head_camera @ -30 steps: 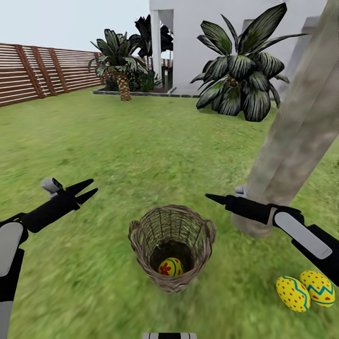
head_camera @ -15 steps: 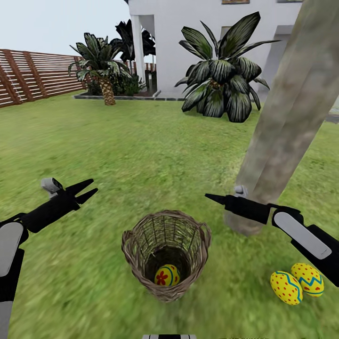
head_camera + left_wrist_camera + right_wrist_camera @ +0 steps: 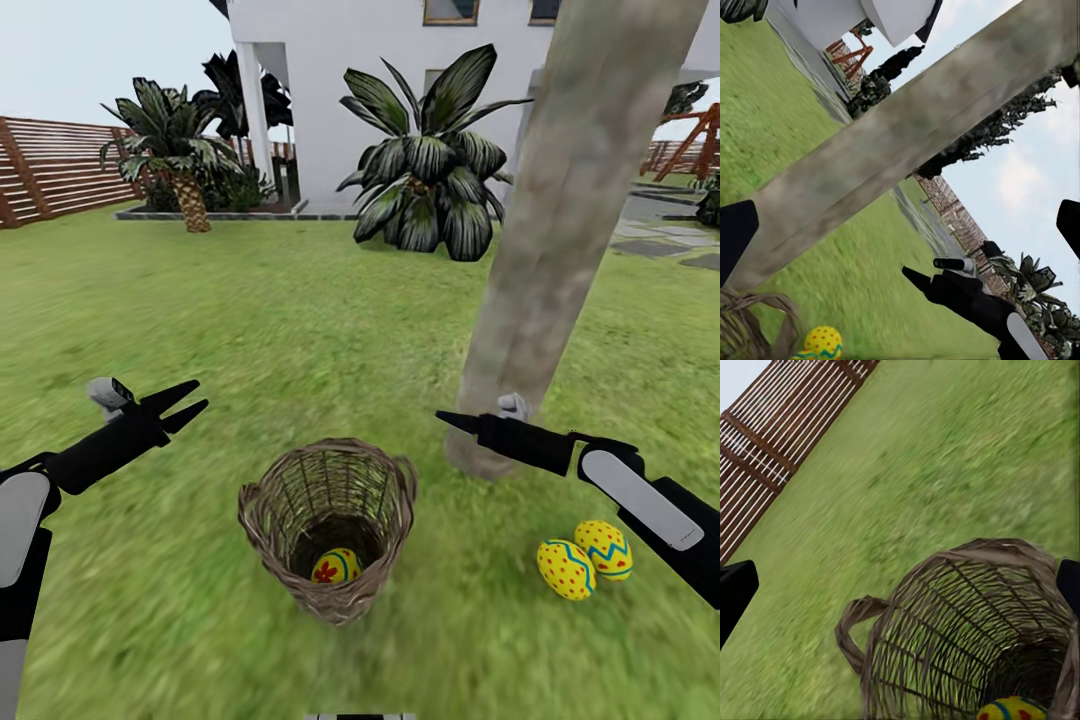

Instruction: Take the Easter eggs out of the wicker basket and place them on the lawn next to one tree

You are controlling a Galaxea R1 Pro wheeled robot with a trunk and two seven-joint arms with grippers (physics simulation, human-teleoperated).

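On the lawn (image 3: 300, 330) in front of us sits the wicker basket (image 3: 328, 525), upright, with one Easter egg (image 3: 336, 566) at its bottom, yellow with a red flower and blue band; the right wrist view shows the same egg (image 3: 1016, 709) down inside the weave (image 3: 967, 622). Two more eggs, the dotted one (image 3: 565, 569) and the zigzag one (image 3: 603, 549), lie touching each other on the grass near the foot of the tree (image 3: 560, 215), well apart from the basket. Our left gripper (image 3: 187, 402) hangs above the grass left of the basket, fingers spread, holding nothing. Our right gripper (image 3: 442, 418) hovers between basket and trunk; its tip looks like a single point, empty, though we cannot tell for sure whether it is closed. Behind stand a white house (image 3: 330, 60), palms (image 3: 170, 140) and a slatted fence (image 3: 50, 165).
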